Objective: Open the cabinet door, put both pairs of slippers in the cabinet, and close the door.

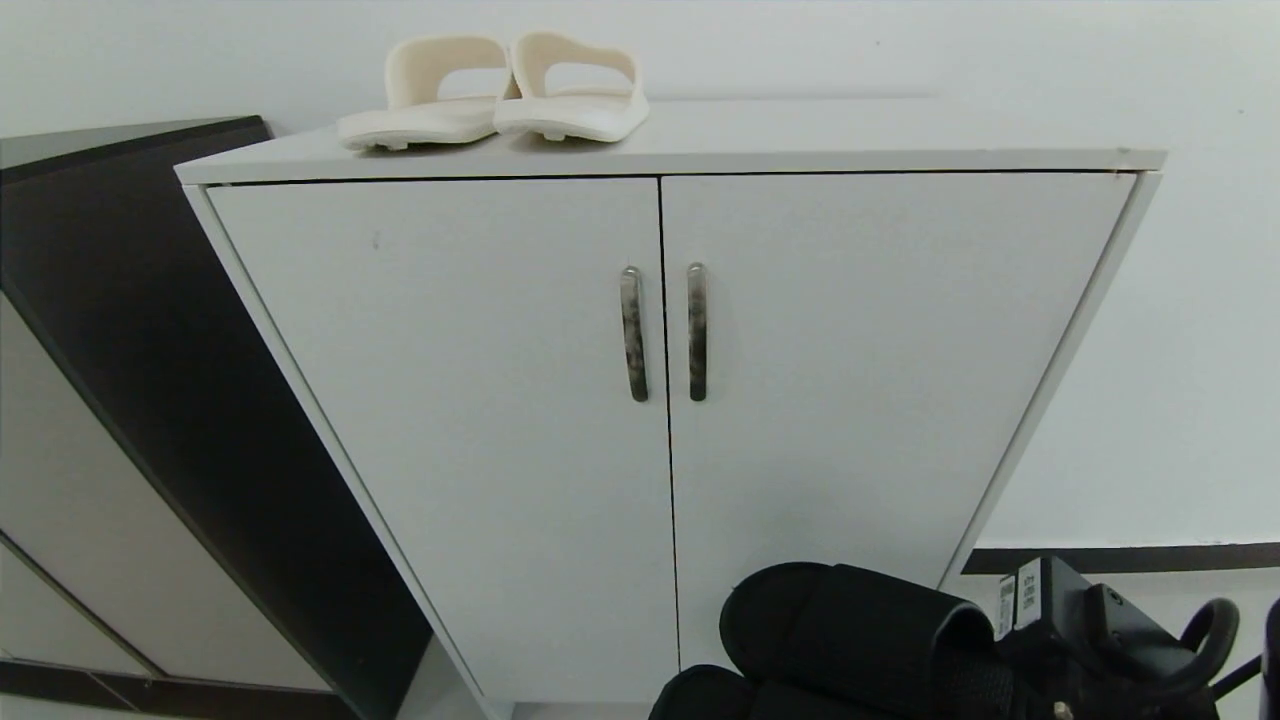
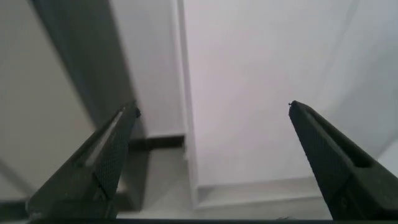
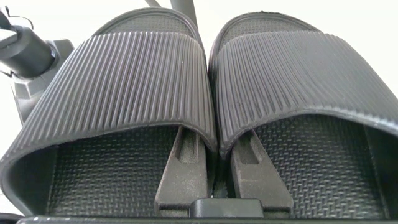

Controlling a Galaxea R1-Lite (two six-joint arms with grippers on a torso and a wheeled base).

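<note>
The white cabinet [image 1: 450, 420] stands straight ahead with both doors shut, and its two metal handles [image 1: 633, 333] [image 1: 697, 331] meet at the middle. A cream pair of slippers [image 1: 495, 95] rests on the cabinet's top, left of centre. The black pair of slippers [image 1: 850, 630] hangs low in front of the right door. My right gripper [image 3: 216, 134] is shut on the black slippers [image 3: 205, 93], one finger inside each shoe, pinching their touching side walls. My left gripper [image 2: 212, 109] is open and holds nothing. It faces the cabinet's lower left corner [image 2: 189, 155] near the floor.
A dark slanted panel [image 1: 150, 350] stands close against the cabinet's left side. A white wall runs behind and to the right, with a dark baseboard [image 1: 1120, 558] low on the right.
</note>
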